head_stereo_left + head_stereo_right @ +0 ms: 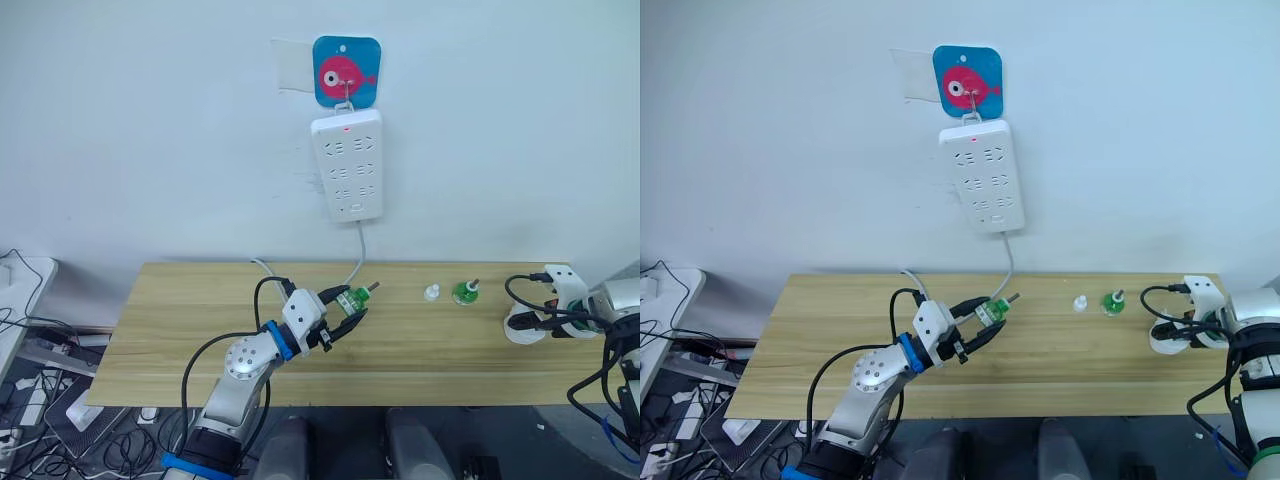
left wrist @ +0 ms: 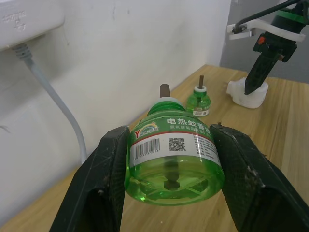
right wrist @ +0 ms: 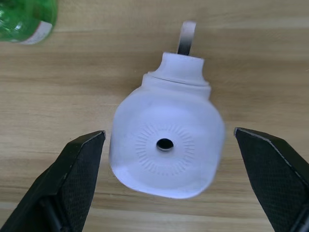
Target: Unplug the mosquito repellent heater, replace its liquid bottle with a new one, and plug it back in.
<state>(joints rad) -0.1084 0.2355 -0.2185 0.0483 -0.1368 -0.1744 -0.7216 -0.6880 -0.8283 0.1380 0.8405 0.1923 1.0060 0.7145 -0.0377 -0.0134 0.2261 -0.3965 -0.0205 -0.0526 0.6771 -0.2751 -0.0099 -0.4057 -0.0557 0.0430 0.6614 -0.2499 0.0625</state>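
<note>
White heater (image 3: 166,145) unplugged – lying on table, vent disc up.

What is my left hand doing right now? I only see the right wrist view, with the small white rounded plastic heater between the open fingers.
Observer: Your left hand is shut on a green transparent plastic bottle, tilted, with its wick pointing out.
Operator: Is the wall socket free?
Observer: Yes. The long white plastic power strip hangs on the wall with nothing plugged in.
Operator: Anything loose on the table?
Observer: A small white cap stands on the wooden table, apart from the second green bottle.
</note>
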